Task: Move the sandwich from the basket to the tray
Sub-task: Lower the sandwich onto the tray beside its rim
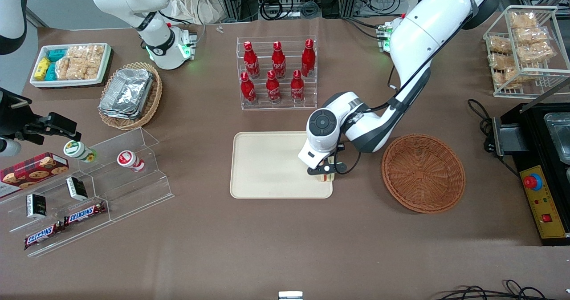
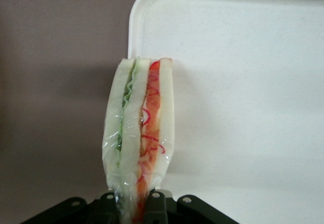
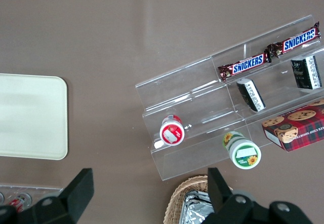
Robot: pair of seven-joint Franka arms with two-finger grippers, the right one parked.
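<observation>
Hand [image 1: 328, 172] pinches the sandwich [image 2: 139, 133] over the tray [image 1: 267, 166] corner; Snickers bars [image 1: 64, 224] lie far to the left.

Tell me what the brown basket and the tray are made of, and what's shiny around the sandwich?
The basket looks like woven wicker, reddish-brown and matte; you can see the ringed weave. The tray seems to be smooth cream plastic with a low rounded rim. The sandwich, held in the pincer over the tray's edge, looks wrapped in thin clear film, since it wrinkles and glints.
</observation>
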